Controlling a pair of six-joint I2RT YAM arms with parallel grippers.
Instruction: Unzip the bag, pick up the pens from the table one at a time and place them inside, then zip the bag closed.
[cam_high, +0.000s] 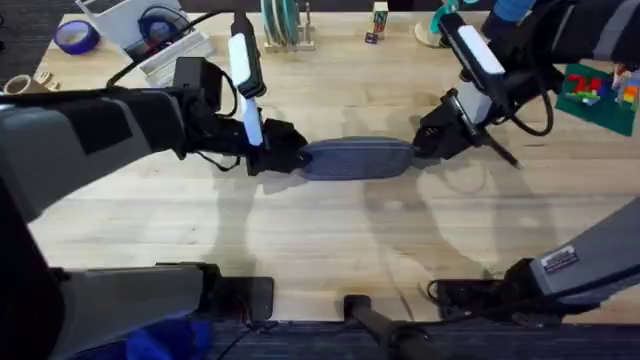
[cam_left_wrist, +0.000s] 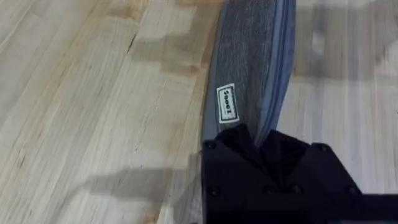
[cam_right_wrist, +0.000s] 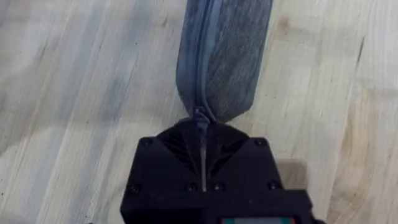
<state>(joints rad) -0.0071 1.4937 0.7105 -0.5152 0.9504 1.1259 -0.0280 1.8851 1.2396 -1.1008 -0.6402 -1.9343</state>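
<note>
- The bag (cam_high: 357, 158) lies on the table (cam_high: 330, 235) stretched between both grippers, zipper closed
- Left gripper (cam_high: 290, 156) is clamped on the bag's left end; its black housing hides that tip
- Right gripper (cam_high: 424, 143) pinches the right end, where the zipper pull (cam_right_wrist: 201, 118) sits between closed fingers

Clutter lines the far edge: tape roll (cam_high: 75, 36), toy blocks (cam_high: 596, 92).
</note>
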